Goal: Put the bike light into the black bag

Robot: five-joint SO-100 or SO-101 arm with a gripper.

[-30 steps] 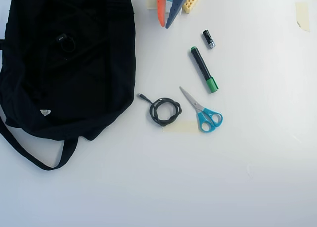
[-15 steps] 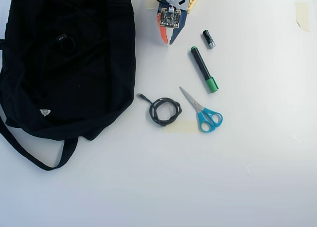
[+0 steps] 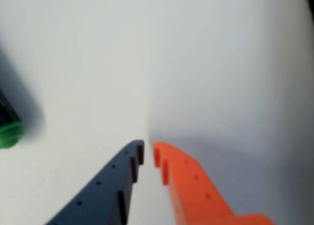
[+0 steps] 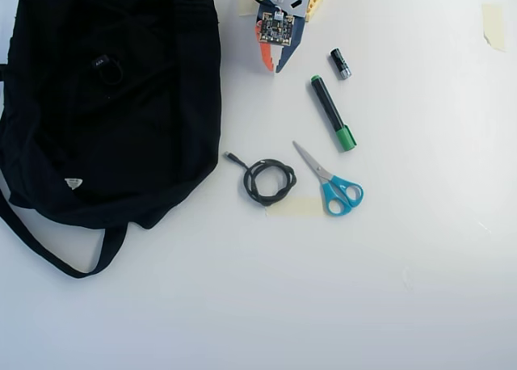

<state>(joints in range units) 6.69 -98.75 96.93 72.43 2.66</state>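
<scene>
Black and tiny, the bike light [image 4: 104, 65] with its round rubber strap loop lies on top of the large soft black fabric bag [image 4: 153, 119], which fills the top-left corner of the white bench [image 4: 242, 305] in the overhead view; a small white triangular label [image 4: 73, 182] shows low on the bag, and a long black strap [image 4: 48, 253] trails toward the left edge. At the top edge, just right of the bag, the pincer [image 4: 272, 67] points down at bare bench, its blue and orange tips nearly touching and holding nothing, as the wrist view confirms [image 3: 148, 154]. Right of it lie a small black-and-silver battery [image 4: 340, 64] and a black marker with a green cap [image 4: 332, 113]. Nearer the bench's middle sit a coiled black cable [image 4: 268, 181] and blue-handled scissors [image 4: 331, 182].
</scene>
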